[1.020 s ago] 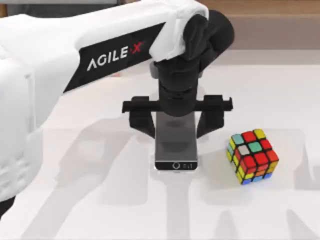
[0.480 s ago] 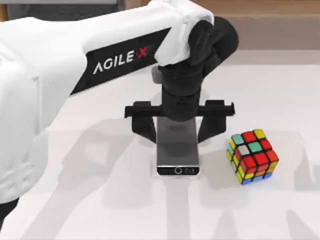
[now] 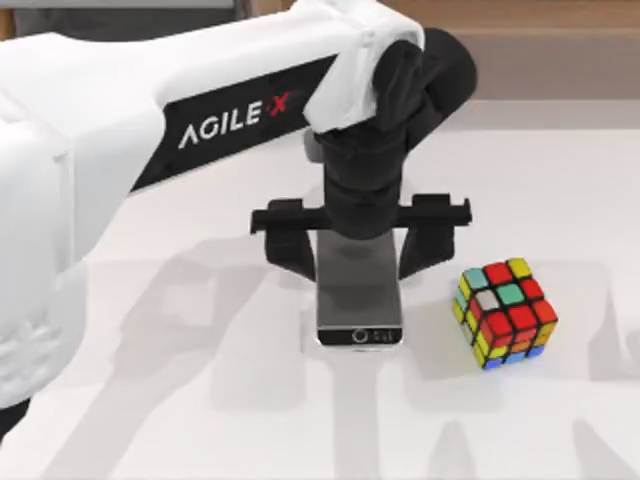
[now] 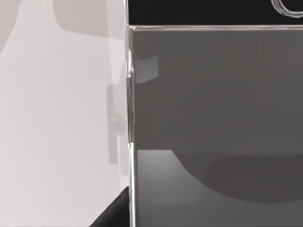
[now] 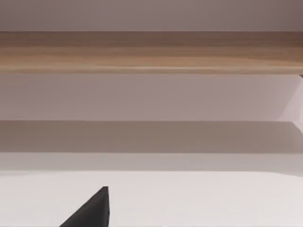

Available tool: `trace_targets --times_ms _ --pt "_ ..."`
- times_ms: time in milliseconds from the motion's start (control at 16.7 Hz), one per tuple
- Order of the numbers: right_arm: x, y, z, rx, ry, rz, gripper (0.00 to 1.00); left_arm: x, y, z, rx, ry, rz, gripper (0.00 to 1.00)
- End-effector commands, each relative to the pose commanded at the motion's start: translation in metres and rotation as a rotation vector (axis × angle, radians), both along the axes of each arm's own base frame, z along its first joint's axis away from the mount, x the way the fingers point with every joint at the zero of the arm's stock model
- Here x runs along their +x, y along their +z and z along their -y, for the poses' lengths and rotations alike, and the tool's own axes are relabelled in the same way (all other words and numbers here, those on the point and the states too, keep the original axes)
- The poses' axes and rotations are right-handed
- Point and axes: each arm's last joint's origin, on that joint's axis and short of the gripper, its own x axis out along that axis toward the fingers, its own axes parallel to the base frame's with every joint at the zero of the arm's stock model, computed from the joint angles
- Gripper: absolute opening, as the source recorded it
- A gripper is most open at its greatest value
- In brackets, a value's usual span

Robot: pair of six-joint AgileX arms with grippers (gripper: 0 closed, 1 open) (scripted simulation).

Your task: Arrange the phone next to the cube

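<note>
Grey metallic phone (image 3: pixel 359 295) is held in the left hand, left of the cube (image 3: pixel 504 312), apart. Left hand (image 3: pixel 359 260) is straddling its long edges, fingers closed on them, gripping. Likely stiff, slick; pinch the sides.

The left wrist view looks straight down at the phone (image 4: pixel 213 118) from very close. Its flat grey metallic face lies directly under the tool and reflects a soft dark rounded shadow on the part nearest to the camera. At the far end of the phone there is a dark strip (image 4: pixel 199 12), and on it a piece of a thin white circle (image 4: pixel 284 7) is cut by the picture's border. One long edge of the phone shines as a bright thin line. Beside this edge lies the pale table (image 4: pixel 57 142) with faint grey shadows. A small black tip (image 4: pixel 116 215) appears just beside the phone's long edge, near the camera
</note>
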Motion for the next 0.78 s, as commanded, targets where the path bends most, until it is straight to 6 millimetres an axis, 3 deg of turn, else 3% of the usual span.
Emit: trace_targets --times_ms 420,780 --pt "0.000 0.000 0.000 0.000 0.000 0.000 1.00 0.001 -0.005 0.001 -0.027 0.002 0.039 0.00" --pt "0.000 0.000 0.000 0.000 0.000 0.000 1.00 0.002 -0.026 0.003 -0.027 -0.009 0.024 0.00"
